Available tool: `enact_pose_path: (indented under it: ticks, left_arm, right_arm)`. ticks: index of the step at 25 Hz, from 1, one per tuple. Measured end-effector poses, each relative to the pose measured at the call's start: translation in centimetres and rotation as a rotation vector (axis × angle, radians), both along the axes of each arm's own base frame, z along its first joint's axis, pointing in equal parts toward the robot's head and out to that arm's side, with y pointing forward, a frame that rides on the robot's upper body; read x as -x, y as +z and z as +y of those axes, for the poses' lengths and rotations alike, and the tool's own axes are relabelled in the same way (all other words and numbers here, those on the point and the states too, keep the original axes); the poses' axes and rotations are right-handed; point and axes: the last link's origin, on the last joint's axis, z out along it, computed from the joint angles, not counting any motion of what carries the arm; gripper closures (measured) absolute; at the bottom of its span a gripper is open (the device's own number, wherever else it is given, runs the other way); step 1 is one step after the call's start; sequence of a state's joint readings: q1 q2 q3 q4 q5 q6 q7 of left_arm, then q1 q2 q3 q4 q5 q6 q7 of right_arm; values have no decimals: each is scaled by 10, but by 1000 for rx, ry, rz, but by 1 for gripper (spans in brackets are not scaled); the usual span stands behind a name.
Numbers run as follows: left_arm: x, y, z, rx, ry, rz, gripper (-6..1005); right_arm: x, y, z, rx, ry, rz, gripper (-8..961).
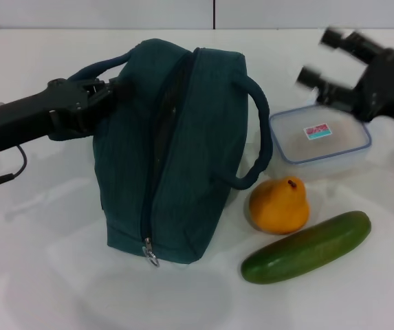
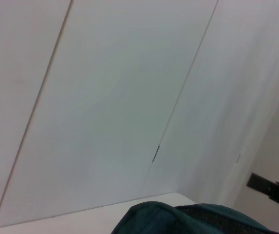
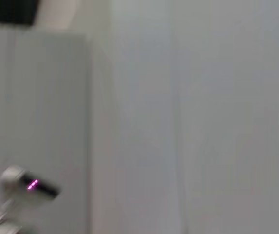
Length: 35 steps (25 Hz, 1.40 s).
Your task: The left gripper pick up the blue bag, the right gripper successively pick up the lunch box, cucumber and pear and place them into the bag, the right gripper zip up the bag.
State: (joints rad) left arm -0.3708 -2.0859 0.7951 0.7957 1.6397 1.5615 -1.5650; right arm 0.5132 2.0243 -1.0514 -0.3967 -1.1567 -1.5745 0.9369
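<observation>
2 grippers: left black gripper (image 1: 107,89) clenches the dark blue fabric bag's (image 1: 183,151) side; right black gripper (image 1: 320,58) hangs spread above the clear plastic lunch box (image 1: 320,141).

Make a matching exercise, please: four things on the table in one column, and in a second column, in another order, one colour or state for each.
Things:
1. bag
2. lunch box
3. pear
4. cucumber

Descriptions:
A. yellow-orange, with a short stem at its top
B. long and dark green, lying nearest the front edge
C. clear with a blue-rimmed lid and a small sticker
D. dark teal, upright, one side held by the left gripper

Pairs: 1-D, 2-C, 3-A, 4-B
</observation>
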Motion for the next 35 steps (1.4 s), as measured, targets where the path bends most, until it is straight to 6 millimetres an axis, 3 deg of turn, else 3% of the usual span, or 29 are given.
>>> enact_pose_path:
  ticks: [5,15,25,35]
  left_arm:
    - [2,-3,-1,-3,-6,2,948]
    - [-5,-11,5,7,-73,69,952]
    - [-4,-14,6,2,-110,113,952]
    - [-7,-19,5,8,-142,138,951]
  right_arm:
    - [-19,2,-4,-58,-169,183,114]
    - [-71,-6,-8,61,-636,482,114]
    - [-96,-16,-21,201,-845,617,115]
    - [-104,-29,-25,262,-940,616,124]
